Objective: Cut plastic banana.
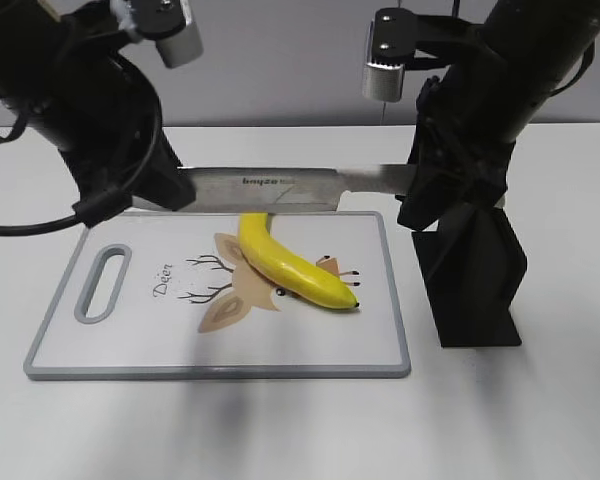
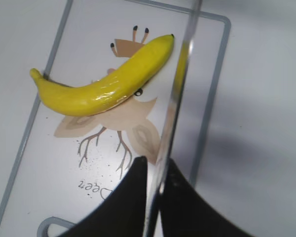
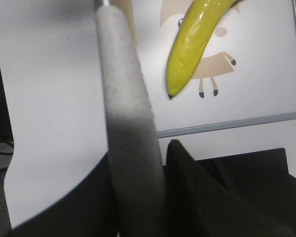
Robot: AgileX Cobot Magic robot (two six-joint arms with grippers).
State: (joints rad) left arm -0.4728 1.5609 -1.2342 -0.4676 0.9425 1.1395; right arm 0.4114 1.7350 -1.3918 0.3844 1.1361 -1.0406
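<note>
The yellow plastic banana point(image 1: 290, 265) lies on a white cutting board point(image 1: 310, 340) with a deer drawing, its stem toward the far edge. A knife point(image 1: 270, 186) hangs level over the board's far edge, just above the banana's stem end. My left gripper point(image 1: 168, 192) is opening around the blade's tip end. My right gripper point(image 1: 420, 190) is shut on the grey handle. The left wrist view shows the blade point(image 2: 175, 98) edge-on between the jaws point(image 2: 155, 170), to the right of the banana point(image 2: 98, 91). The right wrist view shows the handle point(image 3: 123, 98) in the jaws point(image 3: 138, 158), with the banana point(image 3: 195, 44) beyond.
A black knife stand point(image 1: 475, 290) stands on the white table right of the board, below my right arm; it also shows in the right wrist view point(image 3: 246, 182). The board's handle slot point(image 1: 102, 285) is at its left end.
</note>
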